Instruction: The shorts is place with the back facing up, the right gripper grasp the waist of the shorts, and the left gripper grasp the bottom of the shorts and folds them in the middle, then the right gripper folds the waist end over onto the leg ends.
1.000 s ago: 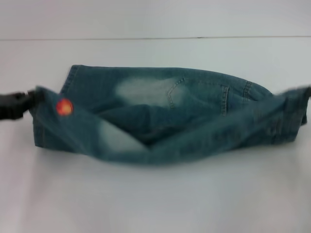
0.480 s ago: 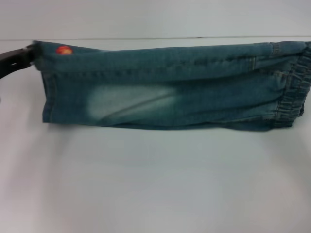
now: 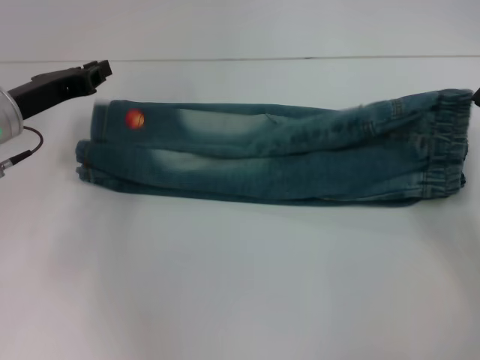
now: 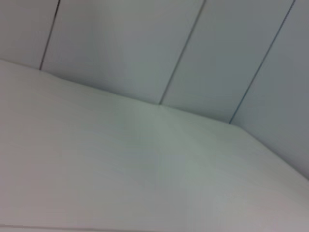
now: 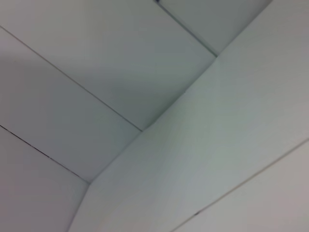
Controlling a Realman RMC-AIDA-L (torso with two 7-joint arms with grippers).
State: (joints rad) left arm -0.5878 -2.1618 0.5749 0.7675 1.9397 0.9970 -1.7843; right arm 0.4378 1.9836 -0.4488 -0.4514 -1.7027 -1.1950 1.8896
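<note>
The blue denim shorts [image 3: 277, 161] lie on the white table [image 3: 240, 285], folded lengthwise into a long band. The elastic waist [image 3: 448, 142] is at the right and the leg ends [image 3: 94, 157] at the left, with a round orange-red patch [image 3: 134, 118] near the leg ends. My left gripper [image 3: 101, 71] hovers just beyond the upper left corner of the shorts, nearly shut and holding nothing. Only a dark sliver of my right gripper [image 3: 476, 93] shows at the frame's right edge by the waist. Neither wrist view shows the shorts.
The table's far edge [image 3: 240, 58] meets a pale wall behind the shorts. A thin cable [image 3: 22, 154] hangs from my left arm at the far left. Both wrist views show only table surface and panelled wall [image 4: 120, 43].
The lifted half of the shorts was carried over the other half and laid down. The left gripper let go of the leg ends and drew back; the shorts now lie flat.
</note>
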